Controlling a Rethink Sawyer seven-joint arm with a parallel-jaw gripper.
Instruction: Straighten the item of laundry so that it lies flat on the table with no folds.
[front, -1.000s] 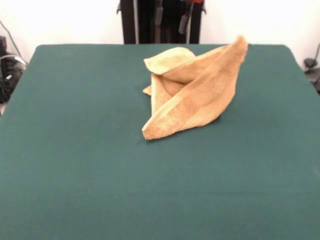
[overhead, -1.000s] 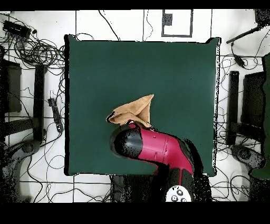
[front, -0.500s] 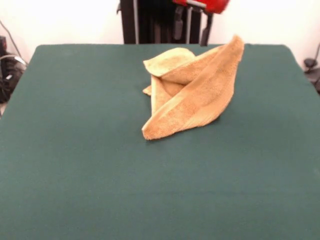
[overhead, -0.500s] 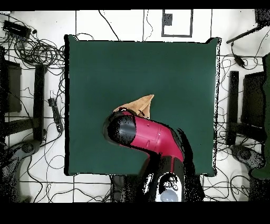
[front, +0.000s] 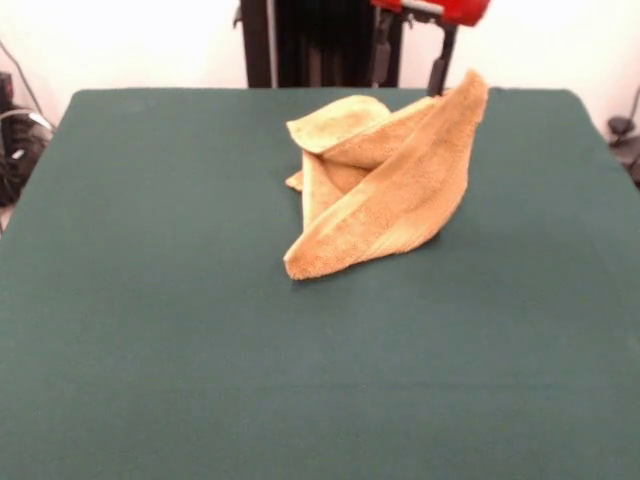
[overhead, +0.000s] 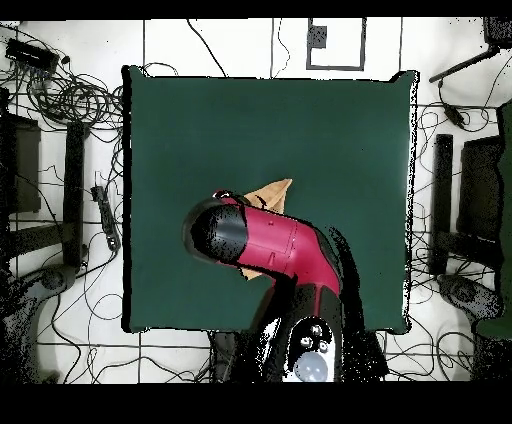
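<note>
Lying crumpled rather than flat, the orange-yellow towel (front: 385, 180) sits a little toward the far side of the dark green worktop (front: 160, 330) in the front view, slightly right of the middle. Its long axis runs on a diagonal, from a low corner at the near left up to a raised peak at the far right. A broad fold forms that slanted ridge, and a smaller, paler flap curls over behind it on the left. The worktop is otherwise bare cloth, with a pale wall behind it and dark cables at the left edge. At the top of this view the red and black arm (front: 440, 10) reaches down, and the gripper (front: 410, 60) shows as two dark fingers (front: 437, 70) standing apart, just above and behind the towel's peak; they hold nothing that can be seen, and whether they touch the cloth cannot be told.

From overhead, the arm (overhead: 270, 245) stretches from the bottom edge over the worktop (overhead: 200, 120) and covers most of the towel (overhead: 272, 192), of which only a pointed tip shows, aimed toward the upper right. Tangled cables and dark stands lie on the pale floor (overhead: 60, 140) around the worktop.
</note>
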